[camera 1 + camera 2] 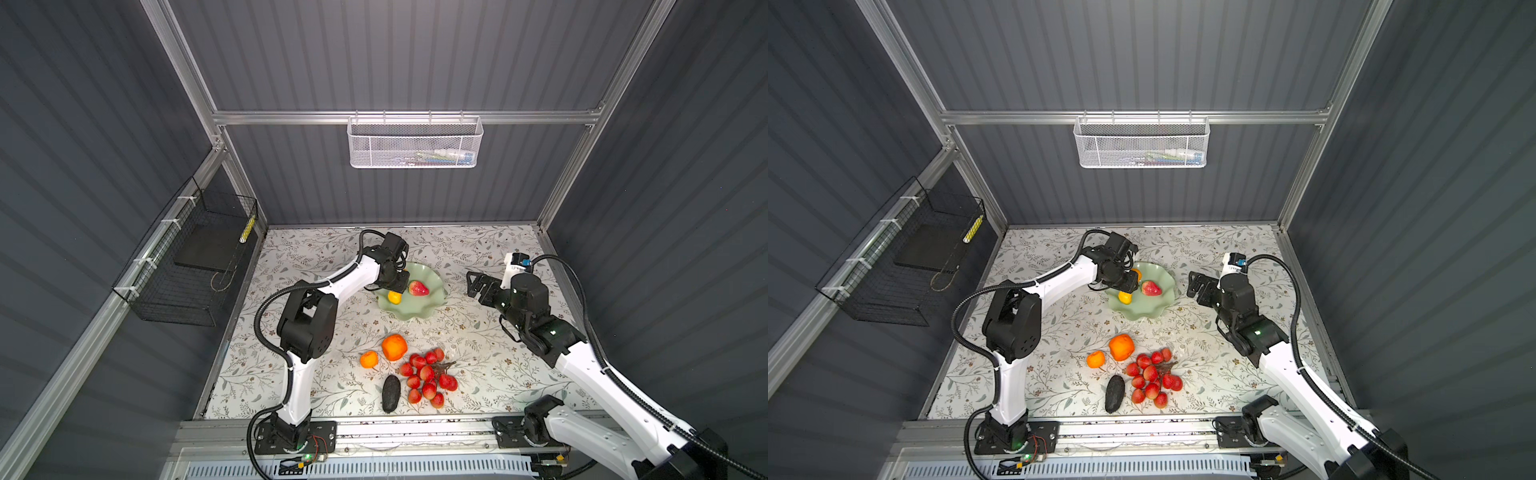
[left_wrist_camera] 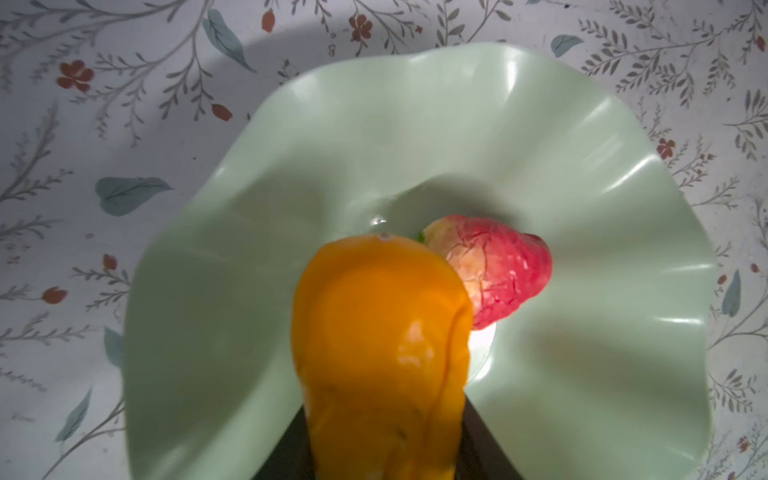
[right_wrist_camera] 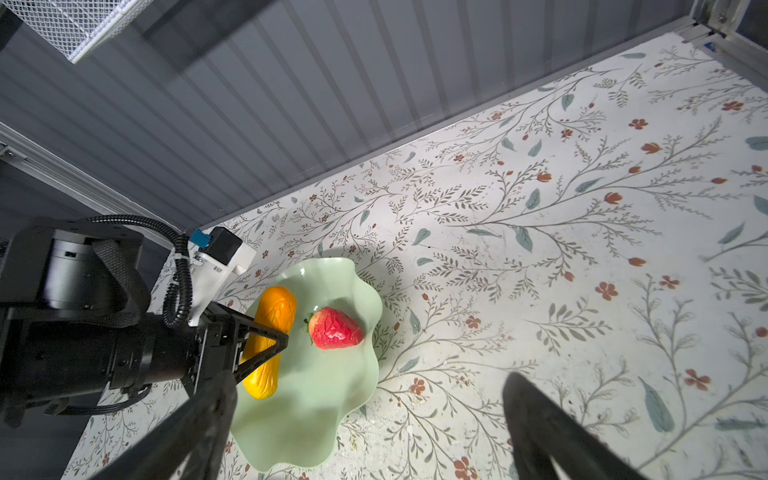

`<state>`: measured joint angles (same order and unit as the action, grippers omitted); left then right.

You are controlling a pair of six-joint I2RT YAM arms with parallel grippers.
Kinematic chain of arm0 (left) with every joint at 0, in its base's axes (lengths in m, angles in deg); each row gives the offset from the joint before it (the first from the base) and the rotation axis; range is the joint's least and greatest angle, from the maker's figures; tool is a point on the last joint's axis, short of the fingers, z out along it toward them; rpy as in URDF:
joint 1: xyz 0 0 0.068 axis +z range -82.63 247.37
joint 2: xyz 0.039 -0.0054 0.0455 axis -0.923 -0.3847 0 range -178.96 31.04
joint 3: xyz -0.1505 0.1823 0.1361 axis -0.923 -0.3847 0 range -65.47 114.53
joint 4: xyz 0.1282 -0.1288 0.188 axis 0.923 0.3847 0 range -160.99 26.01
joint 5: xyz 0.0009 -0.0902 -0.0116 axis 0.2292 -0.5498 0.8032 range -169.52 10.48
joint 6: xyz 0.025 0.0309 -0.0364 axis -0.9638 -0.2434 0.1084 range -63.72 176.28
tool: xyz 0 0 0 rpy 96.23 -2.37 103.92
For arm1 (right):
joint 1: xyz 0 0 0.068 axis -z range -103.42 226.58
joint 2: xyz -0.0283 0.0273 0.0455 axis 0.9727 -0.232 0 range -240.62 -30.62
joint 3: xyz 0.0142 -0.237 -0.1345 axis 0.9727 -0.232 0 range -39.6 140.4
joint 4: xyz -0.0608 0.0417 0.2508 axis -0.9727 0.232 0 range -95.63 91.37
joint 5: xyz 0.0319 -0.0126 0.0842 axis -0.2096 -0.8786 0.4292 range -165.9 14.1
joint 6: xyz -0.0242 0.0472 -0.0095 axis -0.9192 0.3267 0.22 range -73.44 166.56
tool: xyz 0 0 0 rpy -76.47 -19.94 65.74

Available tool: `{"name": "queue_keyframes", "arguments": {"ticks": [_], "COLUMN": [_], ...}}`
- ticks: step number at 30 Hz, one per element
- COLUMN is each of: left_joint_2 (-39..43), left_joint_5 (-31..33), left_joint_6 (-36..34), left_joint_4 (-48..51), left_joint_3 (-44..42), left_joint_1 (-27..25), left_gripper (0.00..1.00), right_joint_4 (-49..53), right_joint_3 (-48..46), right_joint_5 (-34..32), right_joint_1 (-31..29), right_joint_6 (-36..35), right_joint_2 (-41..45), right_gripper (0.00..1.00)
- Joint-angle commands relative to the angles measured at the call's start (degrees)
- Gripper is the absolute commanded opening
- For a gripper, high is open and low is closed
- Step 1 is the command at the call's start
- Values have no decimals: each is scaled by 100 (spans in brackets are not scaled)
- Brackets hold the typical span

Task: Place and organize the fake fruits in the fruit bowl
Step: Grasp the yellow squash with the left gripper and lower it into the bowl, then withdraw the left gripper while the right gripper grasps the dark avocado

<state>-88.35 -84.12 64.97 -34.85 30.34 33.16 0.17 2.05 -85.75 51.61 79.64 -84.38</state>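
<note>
Left gripper releases the smooth, elongated yellow fruit inside the glossy, wavy-rimmed green bowl, beside a crackle-skinned strawberry. Right gripper, jaws apart, hovers beside the bowl.

- The left arm rises from its base at the front edge, folds at the elbow and reaches forward and inward; its wrist tips down
- The left gripper points downward; its fingers stand partly open, loosening from the sides of the yellow elongated fruit
- The right arm stretches forward from the front right corner; its forearm is raised
- The right gripper points toward the middle, off the table; its jaws are spread wide and empty
</note>
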Motion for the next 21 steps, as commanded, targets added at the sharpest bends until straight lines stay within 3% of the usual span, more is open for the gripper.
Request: {"name": "queue_keyframes", "arguments": {"ticks": [1,6,13,21], "left_joint_2": [-234,-335,115,1759], "left_joint_5": [-227,-363,-261,979], "left_joint_6": [288,455,544,378], "left_joint_4": [-19,-63,-257,-1120], "left_joint_3": [251,297,255,-709], "left_joint_1": [-50,-50,-50,-41], "left_gripper": [49,60,66,79], "right_joint_4": [148,158,370,863], "right_joint_3": [-58,-77,54,419], "right_joint_5": [-39,-65,-42,563], "right_joint_1": [32,58,63,-304], "right_joint_6": [-9,-25,-58,160], "right_joint_2": [136,190,115,-473], "right_gripper": [99,99,99,97]}}
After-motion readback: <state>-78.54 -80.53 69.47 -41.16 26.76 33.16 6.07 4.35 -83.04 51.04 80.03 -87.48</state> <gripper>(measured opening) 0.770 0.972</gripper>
